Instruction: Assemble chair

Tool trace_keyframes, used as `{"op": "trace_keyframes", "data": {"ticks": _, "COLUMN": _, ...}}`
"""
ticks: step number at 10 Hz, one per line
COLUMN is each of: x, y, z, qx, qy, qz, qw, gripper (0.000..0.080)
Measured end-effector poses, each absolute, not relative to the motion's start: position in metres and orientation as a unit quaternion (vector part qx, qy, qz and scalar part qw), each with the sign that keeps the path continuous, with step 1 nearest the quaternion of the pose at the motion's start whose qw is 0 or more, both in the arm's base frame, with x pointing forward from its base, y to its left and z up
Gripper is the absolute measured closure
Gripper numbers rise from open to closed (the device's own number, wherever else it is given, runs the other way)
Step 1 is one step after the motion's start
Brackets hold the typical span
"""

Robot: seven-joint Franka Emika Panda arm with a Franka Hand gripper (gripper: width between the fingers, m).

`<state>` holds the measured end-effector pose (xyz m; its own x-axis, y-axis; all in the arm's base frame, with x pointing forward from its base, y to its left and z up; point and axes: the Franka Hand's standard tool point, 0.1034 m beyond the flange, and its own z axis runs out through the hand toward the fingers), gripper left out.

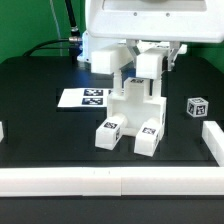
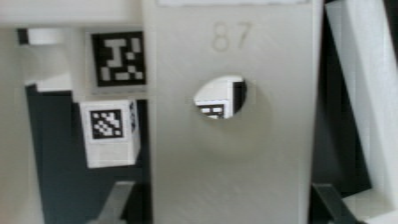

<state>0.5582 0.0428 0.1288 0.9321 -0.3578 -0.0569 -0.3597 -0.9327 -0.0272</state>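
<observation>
At the middle of the bench, just beside the marker board, to its right in the exterior view, sits the half-built chair, its two legs ending in plain faces turned toward the near edge, tags on top. Above it the fingers are closed narrow on a flat piece with a round hole, clamping its two long edges. Whether that piece is already seated in the chair I cannot tell. The step in hand looks like fitting this flat panel to the body. The next move calls for a square, steady press downward, and later for the small tagged block lying apart near the edge on the exterior view's right.
</observation>
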Motion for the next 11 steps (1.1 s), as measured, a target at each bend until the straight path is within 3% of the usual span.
{"op": "trace_keyframes", "data": {"ticks": 11, "x": 0.551, "y": 0.0495, "z": 0.1184, "qx": -0.984, "qy": 0.175, "qz": 0.027, "qw": 0.016, "gripper": 0.0511}}
